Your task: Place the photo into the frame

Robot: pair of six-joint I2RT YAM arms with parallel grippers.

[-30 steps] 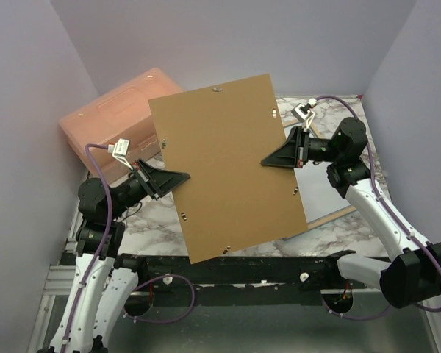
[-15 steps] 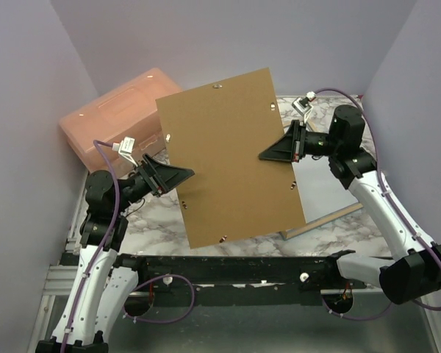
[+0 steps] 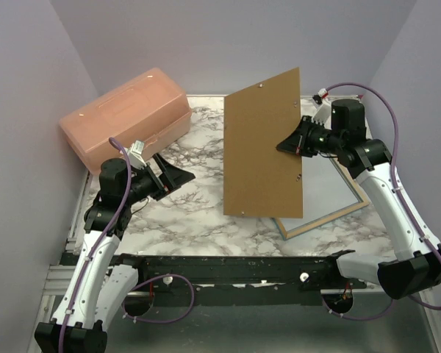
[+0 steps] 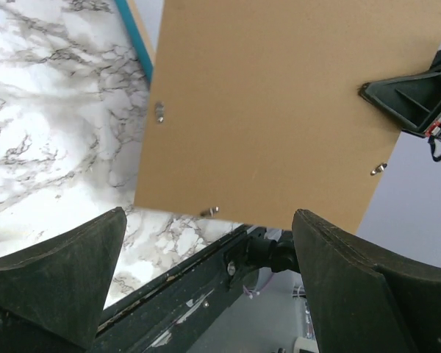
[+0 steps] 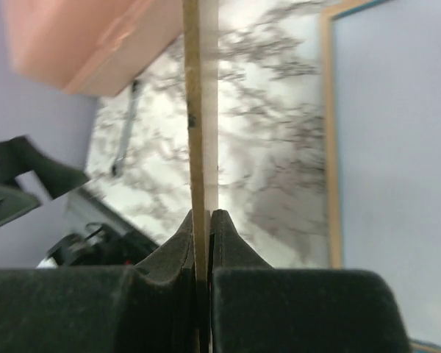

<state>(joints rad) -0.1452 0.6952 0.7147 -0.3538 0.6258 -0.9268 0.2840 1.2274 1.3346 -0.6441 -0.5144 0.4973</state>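
My right gripper (image 3: pixel 285 147) is shut on the right edge of a plain brown backing board (image 3: pixel 261 147) and holds it up, tilted steeply over the table. Edge-on in the right wrist view, the board (image 5: pixel 192 88) runs up from the closed gripper (image 5: pixel 208 215) with a thin white layer against it; I cannot tell whether that is the photo. The frame (image 3: pixel 323 217) lies flat at the right, pale wood up, partly behind the board; its blue edge (image 4: pixel 132 37) shows in the left wrist view. My left gripper (image 3: pixel 178 176) is open and empty, left of the board (image 4: pixel 279 110).
A pink plastic box (image 3: pixel 125 114) stands at the back left. The marble tabletop (image 3: pixel 191 206) spreads between the arms. A black rail (image 3: pixel 228 266) runs along the near edge. Lilac walls close in on both sides and the back.
My left gripper let go of the board, opened wide and moved down. The right gripper swung the board to the right and more upright, uncovering the frame's near corner.
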